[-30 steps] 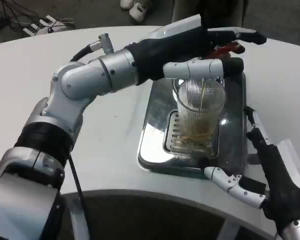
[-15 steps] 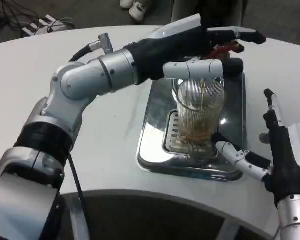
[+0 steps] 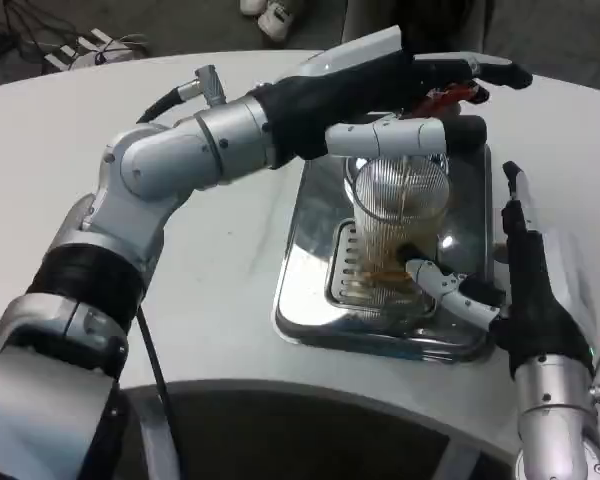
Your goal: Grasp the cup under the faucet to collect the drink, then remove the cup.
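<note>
**Cup filling — right hand closing in**

Head view: ribbed cup (image 3: 398, 232) on drip tray (image 3: 310, 290) under faucet (image 3: 450, 98). Left hand (image 3: 380, 85) rests on the faucet, grip unclear. Right hand (image 3: 520, 285) spread wide, empty, thumb in front of the cup's side — a nudge could tip it, spilling drink.

Left hand (image 3: 400, 85) stretched forward, fingers extended; right hand (image 3: 525, 275) upright on edge, fingers apart.

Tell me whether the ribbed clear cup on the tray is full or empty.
Partly filled. The ribbed clear plastic cup stands upright on the steel drip tray, amber liquid pooled only near its bottom and a thin stream falling into it.
</note>
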Controlling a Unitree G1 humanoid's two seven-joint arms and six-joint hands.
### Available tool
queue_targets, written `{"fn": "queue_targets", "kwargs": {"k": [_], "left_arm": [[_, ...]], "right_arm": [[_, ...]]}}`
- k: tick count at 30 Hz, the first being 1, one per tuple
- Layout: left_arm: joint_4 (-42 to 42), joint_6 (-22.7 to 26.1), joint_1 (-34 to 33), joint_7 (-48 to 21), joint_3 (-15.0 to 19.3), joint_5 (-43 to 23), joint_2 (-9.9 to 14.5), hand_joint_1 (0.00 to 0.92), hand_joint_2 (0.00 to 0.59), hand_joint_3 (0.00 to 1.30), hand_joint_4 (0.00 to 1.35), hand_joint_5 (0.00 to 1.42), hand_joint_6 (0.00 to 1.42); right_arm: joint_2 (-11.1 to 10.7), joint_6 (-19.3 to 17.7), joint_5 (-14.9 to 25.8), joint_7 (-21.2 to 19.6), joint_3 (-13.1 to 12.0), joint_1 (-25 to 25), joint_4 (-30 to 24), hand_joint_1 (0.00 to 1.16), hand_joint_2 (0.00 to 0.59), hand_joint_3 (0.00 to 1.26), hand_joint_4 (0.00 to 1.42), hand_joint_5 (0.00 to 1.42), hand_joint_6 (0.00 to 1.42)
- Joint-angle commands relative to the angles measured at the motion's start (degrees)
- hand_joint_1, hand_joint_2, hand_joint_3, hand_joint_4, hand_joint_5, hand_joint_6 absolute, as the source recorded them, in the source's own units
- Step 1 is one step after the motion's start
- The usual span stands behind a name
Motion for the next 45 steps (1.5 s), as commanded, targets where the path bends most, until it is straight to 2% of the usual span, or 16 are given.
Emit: {"fn": "queue_targets", "kwargs": {"k": [1, 15, 24, 45], "left_arm": [[0.3, 0.04, 0.16, -1.06, -1.14, 1.96, 0.12, 0.0, 0.0, 0.19, 0.09, 0.13, 0.19], [0.05, -0.01, -0.26, -1.56, -1.19, 2.0, 0.76, 0.0, 0.0, 0.19, 0.1, 0.13, 0.18], [0.14, 0.06, -0.71, -1.74, -1.4, 2.29, 0.93, 0.0, 0.0, 0.19, 0.1, 0.13, 0.18], [1.16, 0.14, -1.58, -1.48, -1.19, 3.49, 1.11, 0.0, 0.0, 0.2, 0.1, 0.14, 0.18]], "right_arm": [[-0.01, -4.4, 2.75, -1.94, -0.08, -1.34, 2.76, 0.7, 0.196, 0.0, 0.0, 0.09, 0.26], [0.76, -9.98, 7.3, -2.77, 1.13, -3.34, 7.91, 0.72, 0.192, 0.0, 0.0, 0.1, 0.27], [1.94, -10.18, 7.09, -4.74, 2.2, -5.16, 10.58, 0.73, 0.192, 0.0, 0.0, 0.1, 0.27], [3.17, -10.83, 7.31, -7.9, 2.62, -10.8, 18.74, 0.75, 0.186, 0.0, 0.02, 0.12, 0.28]]}}
